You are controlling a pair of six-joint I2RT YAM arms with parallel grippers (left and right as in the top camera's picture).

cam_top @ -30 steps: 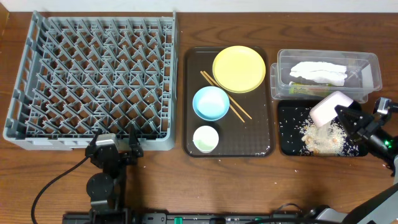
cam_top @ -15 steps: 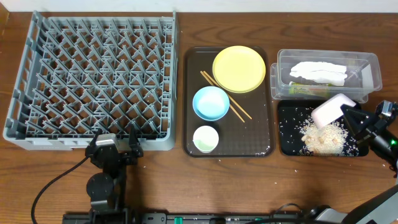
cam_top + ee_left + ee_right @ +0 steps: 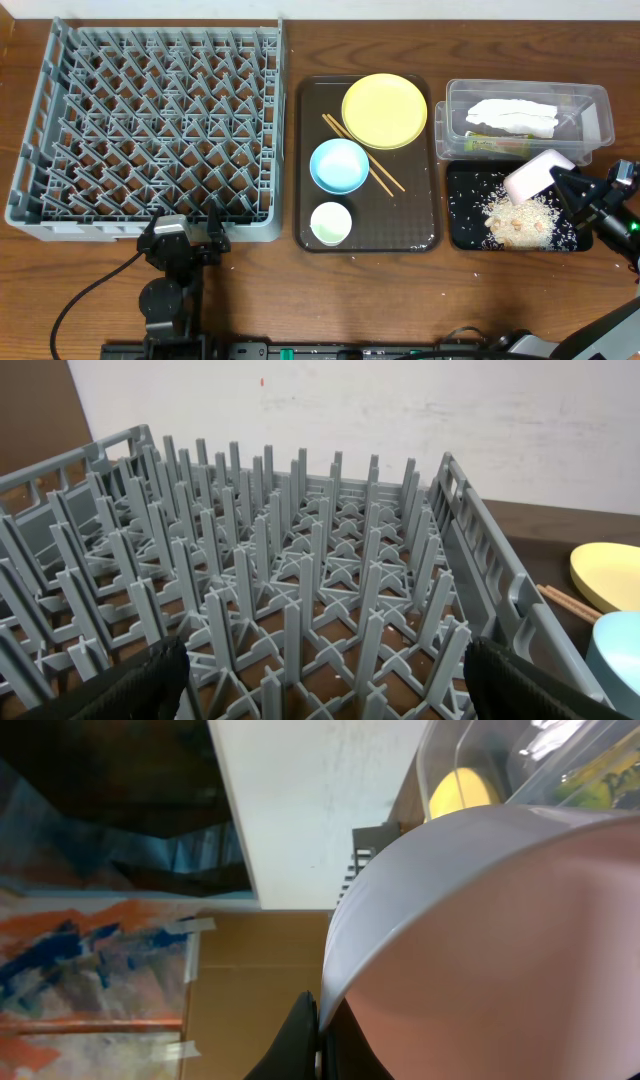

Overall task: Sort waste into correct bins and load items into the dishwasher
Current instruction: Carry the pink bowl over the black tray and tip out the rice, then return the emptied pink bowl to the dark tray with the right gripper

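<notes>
Clamps white bowl (image 3: 536, 172) by its rim in closed right gripper (image 3: 556, 182), tilted above black tray (image 3: 460, 228) at right, over heaped rice scraps (image 3: 520, 222). Holds left gripper (image 3: 185, 237) wide open and empty at near edge of grey dish rack (image 3: 150, 120). Shows paper napkin (image 3: 512, 117) and snack wrapper (image 3: 495, 144) in clear tub (image 3: 600, 100) just beyond black tray. Finds yellow plate (image 3: 384, 110), light blue bowl (image 3: 339, 165), small white cup (image 3: 331, 222) and chopsticks (image 3: 385, 180) on brown serving tray (image 3: 415, 235) between rack and bins.
</notes>
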